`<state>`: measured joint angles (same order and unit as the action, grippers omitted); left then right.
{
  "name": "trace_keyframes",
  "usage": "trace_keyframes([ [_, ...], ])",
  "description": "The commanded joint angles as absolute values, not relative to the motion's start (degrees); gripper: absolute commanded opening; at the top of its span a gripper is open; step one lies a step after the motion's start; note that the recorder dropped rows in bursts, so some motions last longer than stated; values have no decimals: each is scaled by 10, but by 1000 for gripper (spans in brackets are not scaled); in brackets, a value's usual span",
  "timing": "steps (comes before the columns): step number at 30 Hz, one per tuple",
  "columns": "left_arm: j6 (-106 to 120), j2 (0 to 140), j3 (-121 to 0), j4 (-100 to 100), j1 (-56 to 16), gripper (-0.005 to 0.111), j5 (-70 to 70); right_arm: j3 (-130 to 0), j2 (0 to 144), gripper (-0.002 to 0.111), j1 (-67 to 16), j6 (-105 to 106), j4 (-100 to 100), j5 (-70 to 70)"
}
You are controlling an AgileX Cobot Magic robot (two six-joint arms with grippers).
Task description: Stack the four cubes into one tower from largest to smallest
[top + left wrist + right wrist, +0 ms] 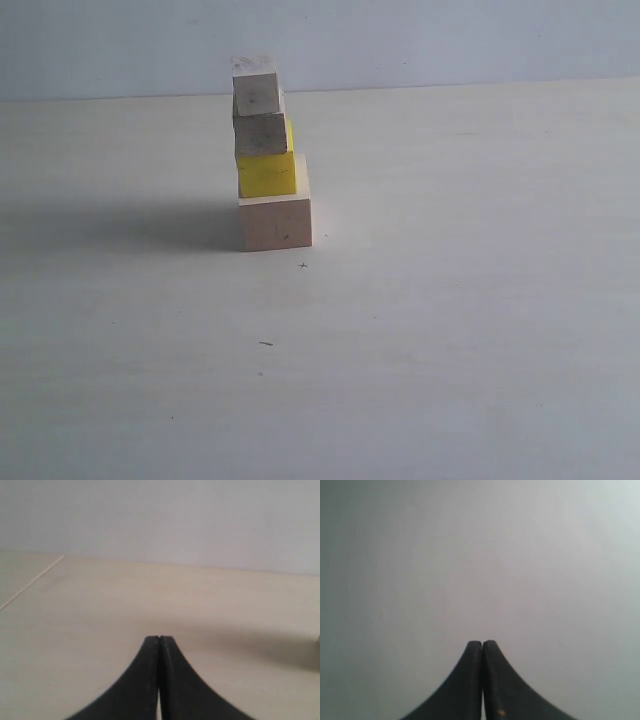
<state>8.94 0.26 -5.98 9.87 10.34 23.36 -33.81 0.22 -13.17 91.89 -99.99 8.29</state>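
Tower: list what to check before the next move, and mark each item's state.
1. All four cubes in one tower: ok.
2. Order upward, big cube, yellow cube, medium cube, top cube: ok, though the top two look close in size.
3. Cubes centred: not ok; the upper three sit toward the big cube's left side in the exterior view.
4. Left gripper shut and empty: ok.
5. Right gripper shut and empty: ok.
6. Grippers clear of the tower: ok; neither shows in the exterior view.

Each pair tight together: left jaws, right jaws.
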Motion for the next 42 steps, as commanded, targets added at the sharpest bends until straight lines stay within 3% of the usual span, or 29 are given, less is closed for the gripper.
trace_keyframes([
  [1,84,0,-22,91,85,0,231,-336,0,0,-129,919,-999,81],
  [17,76,0,0,32,29,0,205,-336,0,0,-129,919,-999,81],
  [42,57,0,0,32,29,0,205,-336,0,0,-129,919,-999,81],
])
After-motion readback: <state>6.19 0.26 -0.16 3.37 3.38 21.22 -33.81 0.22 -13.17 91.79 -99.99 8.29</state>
